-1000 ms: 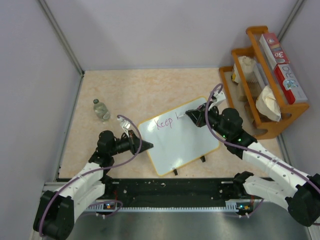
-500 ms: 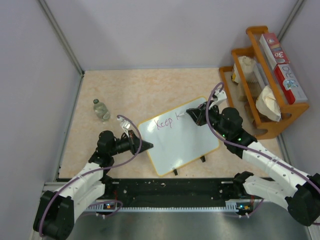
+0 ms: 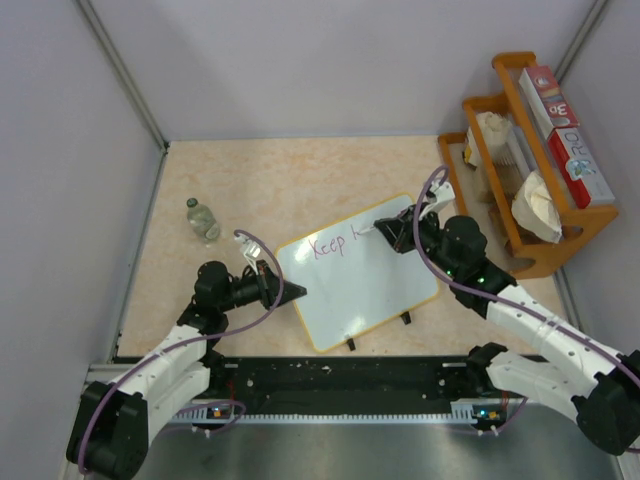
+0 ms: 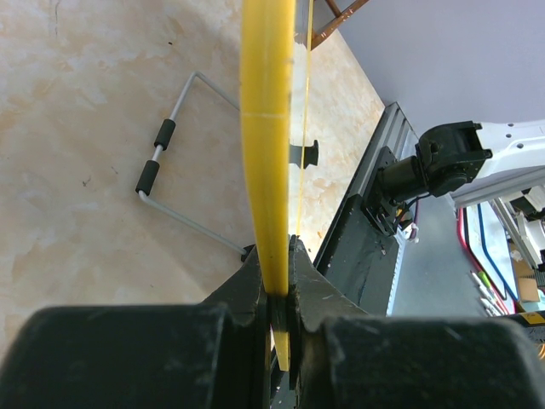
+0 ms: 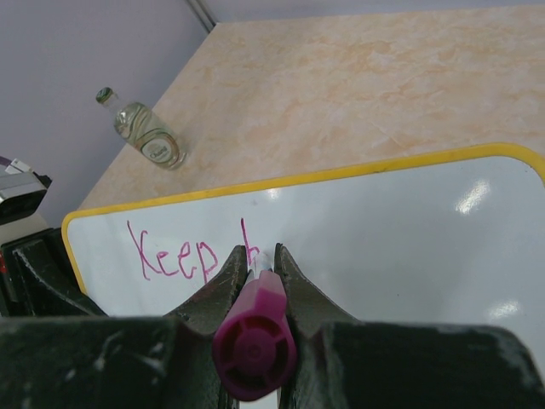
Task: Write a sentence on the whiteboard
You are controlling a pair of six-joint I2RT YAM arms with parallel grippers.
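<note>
The left gripper (image 4: 274, 273) is clamping the rim of the whiteboard (image 3: 370, 290) so that it is not sliding. The right gripper (image 5: 255, 260), closed tightly on a purple marker (image 5: 254, 345), is extending the sentence (image 5: 173, 257).

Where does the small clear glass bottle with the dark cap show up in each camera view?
Top external: the small clear glass bottle sits left of centre, up-left of the yellow-rimmed white whiteboard.
Left wrist: not in it.
Right wrist: the bottle is upper left, beyond the board's far edge.
Shared landmark: the whiteboard's yellow rim, seen in all three views.
</note>
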